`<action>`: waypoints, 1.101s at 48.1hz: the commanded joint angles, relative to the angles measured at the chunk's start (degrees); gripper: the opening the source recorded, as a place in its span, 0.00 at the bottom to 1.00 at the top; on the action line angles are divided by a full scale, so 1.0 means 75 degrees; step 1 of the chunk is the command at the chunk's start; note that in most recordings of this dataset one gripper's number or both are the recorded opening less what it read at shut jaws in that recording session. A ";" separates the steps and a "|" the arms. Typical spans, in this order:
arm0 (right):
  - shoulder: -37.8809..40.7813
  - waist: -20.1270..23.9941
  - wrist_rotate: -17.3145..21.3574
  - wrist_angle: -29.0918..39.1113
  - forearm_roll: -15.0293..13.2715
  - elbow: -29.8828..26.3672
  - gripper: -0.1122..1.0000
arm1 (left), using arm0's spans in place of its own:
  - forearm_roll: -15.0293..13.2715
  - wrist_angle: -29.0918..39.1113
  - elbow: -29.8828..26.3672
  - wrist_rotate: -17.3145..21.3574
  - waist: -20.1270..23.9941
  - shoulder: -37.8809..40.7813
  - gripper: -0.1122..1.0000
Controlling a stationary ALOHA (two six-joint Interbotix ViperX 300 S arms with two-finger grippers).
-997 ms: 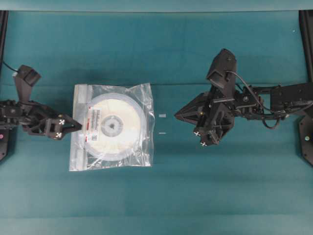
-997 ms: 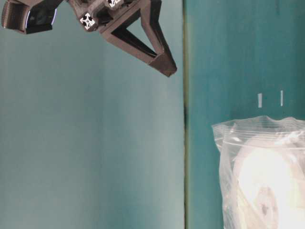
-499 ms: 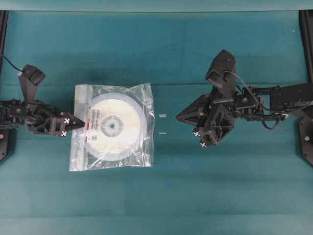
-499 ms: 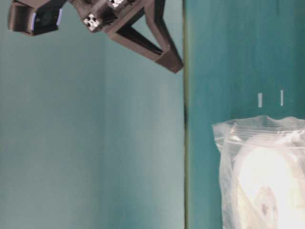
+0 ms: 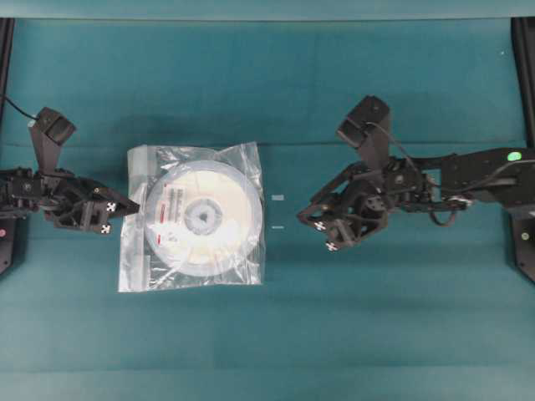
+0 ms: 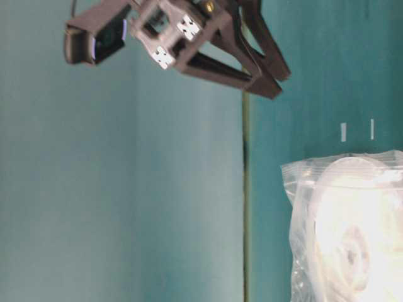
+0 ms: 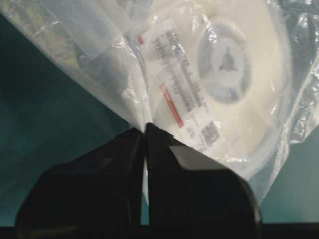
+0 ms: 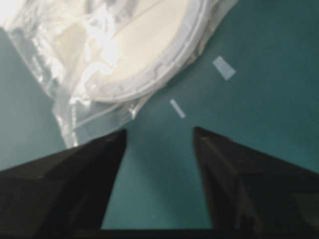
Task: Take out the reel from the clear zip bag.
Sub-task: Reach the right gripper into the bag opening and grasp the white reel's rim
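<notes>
Two hands work here: the left hand [image 7: 144, 130] is pinched on the bag [image 5: 134, 251] edge. Its reel [image 5: 203, 219] lies inside; the right hand [image 8: 158, 133] is spread apart.

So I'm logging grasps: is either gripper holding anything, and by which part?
The left gripper pinches the clear zip bag at its zip-side edge. The right gripper is open, holding nothing.

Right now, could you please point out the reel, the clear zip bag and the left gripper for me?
reel [image 5: 203, 219], overhead view, cream face near the hub.
clear zip bag [image 5: 134, 266], overhead view, bare lower-left corner.
left gripper [image 7: 145, 137], left wrist view, between the fingertips.
</notes>
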 commanded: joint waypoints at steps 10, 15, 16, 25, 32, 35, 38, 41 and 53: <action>0.1160 0.0023 0.0527 -0.0070 0.0012 -0.0949 0.81 | 0.0012 0.0000 -0.0094 0.0035 -0.0012 -0.0023 0.09; 0.1582 0.0023 0.0598 -0.0070 0.0012 -0.1383 0.81 | 0.0012 0.0023 -0.0094 0.0035 -0.0012 -0.0012 0.09; 0.1652 0.0023 0.0598 -0.0070 0.0012 -0.1477 0.81 | 0.0023 0.0012 -0.0094 0.0035 -0.0023 0.0000 0.09; 0.2180 0.0023 0.0621 -0.0082 0.0012 -0.1980 0.81 | 0.0023 0.0023 -0.0094 0.0035 -0.0012 0.0012 0.09; 0.2344 0.0012 0.0633 -0.0070 0.0012 -0.2133 0.81 | 0.0023 0.0023 -0.0105 0.0035 -0.0012 0.0012 0.09; 0.2391 -0.0012 0.0656 -0.0070 0.0012 -0.2180 0.81 | 0.0023 0.0023 -0.0105 0.0035 -0.0012 0.0012 0.09; 0.2438 -0.0023 0.0727 -0.0035 0.0012 -0.2227 0.81 | 0.0012 0.0023 -0.0105 0.0035 -0.0012 0.0035 0.09; 0.2449 -0.0047 0.0820 -0.0035 0.0012 -0.2227 0.81 | 0.0012 0.0023 -0.0105 0.0047 -0.0012 0.0047 0.09; 0.2426 -0.0082 0.1137 -0.0035 0.0023 -0.2063 0.81 | 0.0023 0.0023 -0.0117 0.0047 -0.0012 0.0059 0.09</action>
